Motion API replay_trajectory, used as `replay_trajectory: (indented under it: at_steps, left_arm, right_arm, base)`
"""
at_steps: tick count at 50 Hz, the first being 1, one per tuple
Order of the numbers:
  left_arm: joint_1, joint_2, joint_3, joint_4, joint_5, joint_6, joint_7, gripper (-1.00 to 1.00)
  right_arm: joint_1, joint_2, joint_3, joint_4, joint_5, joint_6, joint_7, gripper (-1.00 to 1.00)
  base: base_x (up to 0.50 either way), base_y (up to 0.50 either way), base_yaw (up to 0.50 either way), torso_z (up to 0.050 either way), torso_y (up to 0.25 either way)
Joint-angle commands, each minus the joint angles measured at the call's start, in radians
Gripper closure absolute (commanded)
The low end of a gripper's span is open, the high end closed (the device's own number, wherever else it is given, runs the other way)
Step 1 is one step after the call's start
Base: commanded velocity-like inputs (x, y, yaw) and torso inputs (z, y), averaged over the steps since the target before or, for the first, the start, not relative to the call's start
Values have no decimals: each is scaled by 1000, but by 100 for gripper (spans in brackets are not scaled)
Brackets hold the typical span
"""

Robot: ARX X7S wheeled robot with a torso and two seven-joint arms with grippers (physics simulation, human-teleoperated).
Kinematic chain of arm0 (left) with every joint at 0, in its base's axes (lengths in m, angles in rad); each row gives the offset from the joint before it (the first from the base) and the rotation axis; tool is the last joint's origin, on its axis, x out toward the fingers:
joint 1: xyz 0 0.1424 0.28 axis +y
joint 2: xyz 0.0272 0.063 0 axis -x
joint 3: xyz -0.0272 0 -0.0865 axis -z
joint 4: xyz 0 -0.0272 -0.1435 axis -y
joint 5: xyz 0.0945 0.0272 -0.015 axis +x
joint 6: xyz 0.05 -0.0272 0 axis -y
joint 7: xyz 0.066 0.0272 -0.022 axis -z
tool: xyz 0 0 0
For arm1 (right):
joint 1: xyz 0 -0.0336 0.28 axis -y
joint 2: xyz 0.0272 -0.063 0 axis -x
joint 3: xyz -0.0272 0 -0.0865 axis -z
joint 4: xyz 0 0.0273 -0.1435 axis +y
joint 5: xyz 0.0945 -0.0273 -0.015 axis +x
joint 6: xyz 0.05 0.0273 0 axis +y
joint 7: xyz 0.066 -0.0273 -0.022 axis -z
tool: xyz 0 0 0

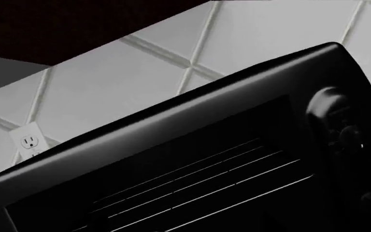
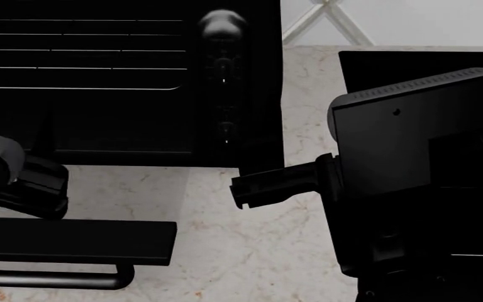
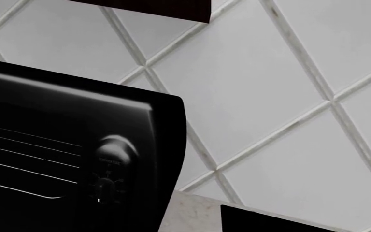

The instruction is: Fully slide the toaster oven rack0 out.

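Observation:
The toaster oven (image 2: 237, 94) stands at the back left of the counter, with its knobs (image 2: 222, 25) in a column on its right side. Its door (image 2: 73, 242) is folded down flat, bar handle (image 2: 57, 277) nearest me. The rack0 (image 2: 78, 69) lies inside the open cavity, its front rim just behind the opening. It also shows in the left wrist view (image 1: 205, 179) and the right wrist view (image 3: 24, 169). My left gripper (image 2: 36, 189) hangs over the door, below the cavity. My right gripper (image 2: 241, 189) points left, just off the oven's lower right corner. Neither gripper's jaws are readable.
A large flat black panel (image 2: 392, 60) lies on the marble counter (image 2: 241, 251) at the back right, partly behind my right arm (image 2: 417, 163). A tiled wall (image 3: 269, 96) rises behind, with an outlet (image 1: 29, 141) behind the oven.

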Motion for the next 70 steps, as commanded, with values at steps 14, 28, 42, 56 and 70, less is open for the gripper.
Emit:
replay_trajectory:
  at_steps: [14,28,42,56,70]
  left_arm:
    - [-374,-202,649,-331,41,10,17,-100]
    - [-456,-204,799,-586,73,180,66,-100]
    - [-470,-121,838,-1039,96,514,106,-100]
    - [-500,-59,847,-1278,119,662,106,100]
    - [-411,-186,824,-824,119,441,26,100]
  right_arm:
    - [5,18,5,-3,15,4,4,-100]
    - [-6,23,8,-1,20,-8,10,-100]
    - [-21,25,-21,50,13,-63,22,-100]
    - [-27,31,-40,87,11,-98,29,-100]
    - [-14,29,-38,77,25,-82,30,-100]
  base:
    - [0,0,0,0,0]
    - [0,0,0,0,0]
    - [0,0,0,0,0]
    - [0,0,0,0,0]
    - [0,0,0,0,0]
